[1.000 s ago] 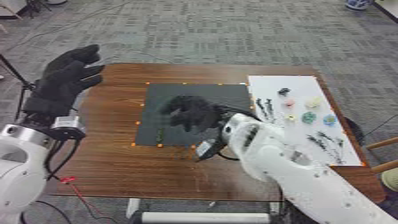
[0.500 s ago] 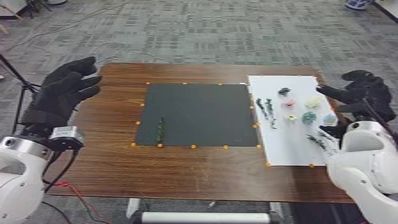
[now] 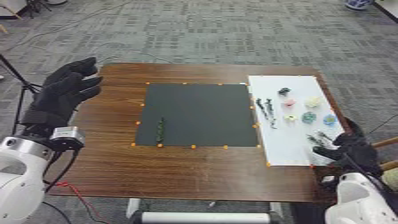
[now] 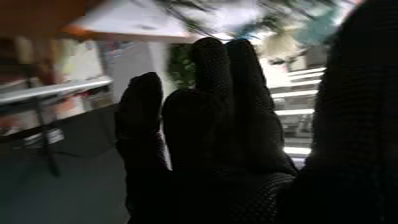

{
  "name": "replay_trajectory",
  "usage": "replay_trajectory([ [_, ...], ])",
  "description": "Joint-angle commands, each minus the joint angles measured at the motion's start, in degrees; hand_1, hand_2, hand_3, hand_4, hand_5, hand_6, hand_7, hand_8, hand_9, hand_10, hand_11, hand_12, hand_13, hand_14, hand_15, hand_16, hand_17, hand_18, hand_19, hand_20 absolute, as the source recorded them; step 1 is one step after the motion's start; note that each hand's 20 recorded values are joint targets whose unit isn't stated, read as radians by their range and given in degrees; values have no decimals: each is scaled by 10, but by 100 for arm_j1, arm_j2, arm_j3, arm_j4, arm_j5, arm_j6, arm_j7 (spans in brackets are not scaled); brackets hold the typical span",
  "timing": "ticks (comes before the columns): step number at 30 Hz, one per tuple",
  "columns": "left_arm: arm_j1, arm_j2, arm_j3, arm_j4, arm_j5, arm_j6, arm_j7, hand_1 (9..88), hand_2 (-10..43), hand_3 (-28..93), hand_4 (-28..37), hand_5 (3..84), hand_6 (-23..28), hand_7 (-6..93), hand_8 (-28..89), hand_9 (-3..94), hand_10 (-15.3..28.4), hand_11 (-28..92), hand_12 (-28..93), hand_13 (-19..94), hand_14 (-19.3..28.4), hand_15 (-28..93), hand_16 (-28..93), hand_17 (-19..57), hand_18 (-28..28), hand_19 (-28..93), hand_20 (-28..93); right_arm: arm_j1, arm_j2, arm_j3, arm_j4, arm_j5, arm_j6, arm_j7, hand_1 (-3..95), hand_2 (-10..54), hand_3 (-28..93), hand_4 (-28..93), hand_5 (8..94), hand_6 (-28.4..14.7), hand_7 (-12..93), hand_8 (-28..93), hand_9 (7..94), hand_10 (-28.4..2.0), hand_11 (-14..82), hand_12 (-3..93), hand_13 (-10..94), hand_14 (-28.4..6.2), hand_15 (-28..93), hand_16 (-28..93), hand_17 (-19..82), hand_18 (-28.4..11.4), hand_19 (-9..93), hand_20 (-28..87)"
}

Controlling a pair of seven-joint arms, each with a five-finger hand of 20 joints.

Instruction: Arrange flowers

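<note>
In the head view my left hand (image 3: 64,92) is raised over the table's left edge, open. My right hand (image 3: 353,151) is at the white sheet's (image 3: 298,142) lower right corner, beside a dark green sprig (image 3: 318,140); in the right wrist view the right hand (image 4: 213,135) has partly curled fingers. One green stem (image 3: 161,131) lies upright on the lower left of the black mat (image 3: 202,107). On the white sheet are dark stems (image 3: 271,112), a dark flower (image 3: 283,92), a pink flower (image 3: 289,103), cream flowers (image 3: 313,102) and blue flowers (image 3: 330,120).
Small orange markers (image 3: 194,146) line the mat and sheet on the brown wooden table (image 3: 191,172). A chair (image 3: 387,155) stands beyond the table's right edge. Red and black cables (image 3: 75,190) hang at the lower left.
My right hand has swung from over the black mat out to the right, then come down toward the white sheet's near right corner. The left hand has barely moved.
</note>
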Motion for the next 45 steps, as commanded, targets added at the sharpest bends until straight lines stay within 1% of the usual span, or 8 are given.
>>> replay_trajectory([
  [1,42,5,-54,0,-18,-5,-40,273,-77,685,-283,235,23,298,-136,159,105,322,133,102,137,483,-78,-92,194,404,120,-49,148,-138,290,-1375,1051,862,536,-95,401,-277,481,-36,395,-148,471,-138,486,347,576,-104,852,360,285,-199,800,475],
  [4,45,0,-35,12,-20,-16,-44,273,-77,685,-282,235,23,299,-136,159,105,322,133,102,136,484,-77,-92,194,404,120,-25,101,-105,284,-1120,992,785,469,-95,562,-282,477,-32,430,-159,459,-145,531,362,570,-105,852,359,284,-198,798,476],
  [6,44,2,-15,16,-23,-25,-32,273,-77,685,-282,235,23,299,-137,159,105,322,133,102,136,483,-77,-92,194,404,120,-83,63,-30,231,-871,847,641,407,-95,688,-283,510,-18,448,-169,502,-138,543,363,587,-101,847,354,294,-196,801,474],
  [16,39,18,-21,10,-18,-35,-44,274,-75,684,-282,235,23,299,-138,159,105,322,132,102,136,484,-77,-92,194,404,120,-16,69,-84,423,-733,468,633,405,-95,676,-283,537,-12,442,-169,526,-136,532,367,593,-102,835,365,297,-195,802,473],
  [19,40,18,-24,16,-12,-42,-55,273,-76,687,-282,235,23,299,-137,159,105,323,132,102,136,483,-77,-92,194,404,120,-48,71,-54,430,-728,577,639,365,-95,756,-283,549,-6,448,-168,538,-133,534,365,595,-100,833,362,297,-195,802,472],
  [22,70,19,-48,14,-16,-29,-64,273,-76,687,-282,235,23,297,-138,158,105,322,132,101,137,484,-77,-92,193,403,120,-33,80,-67,417,-707,565,611,394,-95,808,-282,565,-1,487,60,585,-115,491,463,605,-98,827,366,301,-194,802,473],
  [26,81,27,-57,7,-22,-27,-56,274,-75,685,-282,235,23,298,-137,158,105,321,132,101,137,484,-77,-92,194,404,120,-17,70,-74,411,-580,543,530,417,-95,799,-283,568,-3,516,68,599,-110,475,519,610,-99,826,368,303,-193,802,474],
  [45,312,-68,-270,-96,-17,46,4,273,-73,686,-282,235,23,300,-138,159,105,320,133,101,136,482,-77,-92,194,404,120,257,86,-251,662,-166,228,320,380,-95,817,-283,581,2,445,58,616,-107,425,411,601,-99,805,367,293,-198,794,478],
])
